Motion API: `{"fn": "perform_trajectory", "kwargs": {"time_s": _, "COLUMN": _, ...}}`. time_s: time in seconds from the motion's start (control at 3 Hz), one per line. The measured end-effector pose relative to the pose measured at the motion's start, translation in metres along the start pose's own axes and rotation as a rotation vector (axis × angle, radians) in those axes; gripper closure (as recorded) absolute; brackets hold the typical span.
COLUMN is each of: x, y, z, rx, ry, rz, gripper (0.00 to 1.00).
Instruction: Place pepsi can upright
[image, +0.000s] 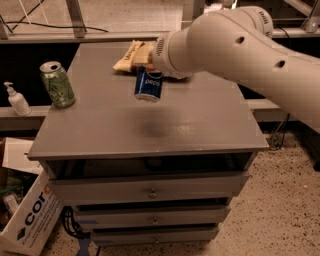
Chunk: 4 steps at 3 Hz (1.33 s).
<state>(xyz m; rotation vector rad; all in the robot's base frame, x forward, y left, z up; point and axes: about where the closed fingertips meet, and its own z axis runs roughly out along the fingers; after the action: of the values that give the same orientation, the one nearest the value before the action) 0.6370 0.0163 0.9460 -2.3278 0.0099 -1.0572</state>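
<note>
Since the pepsi can is hanging in the air with its shadow lying on the grey tabletop a bit below it, I'm reading this as the carry part of the job and not the set-down yet. The claw sits right at the can's upper end, tucked under the big white wrist, so you barely see it, but the can is off the surface with nothing else touching it, which means the claw has to be pinching the pepsi can from the side. That grip makes sense: holding it near the top leaves the silver bottom end free to meet the surface first. The can looks close to vertical, maybe tipped a little, with the bottom rim pointing down and slightly toward the camera. It hangs over the middle-back part of the tabletop, just in front of the snack bag and well apart from the green can standing at the left edge, so there's bare surface under it to land on. My guess is the next bit needs a straight lowering and squaring up the tilt before letting go, or it could rock and roll off. A pump bottle stands on the ledge to the left, out of the way.
</note>
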Motion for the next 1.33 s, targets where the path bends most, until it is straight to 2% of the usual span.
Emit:
{"fn": "perform_trajectory", "kwargs": {"time_s": 0.33, "x": 0.015, "y": -0.012, "z": 0.001, "rx": 0.045, "ry": 0.074, "rz": -0.015, "gripper": 1.00}}
{"fn": "perform_trajectory", "kwargs": {"time_s": 0.67, "x": 0.014, "y": -0.014, "z": -0.002, "rx": 0.071, "ry": 0.094, "rz": -0.062, "gripper": 1.00}}
{"fn": "perform_trajectory", "kwargs": {"time_s": 1.33, "x": 0.009, "y": -0.018, "z": 0.027, "rx": 0.157, "ry": 0.150, "rz": -0.330, "gripper": 1.00}}
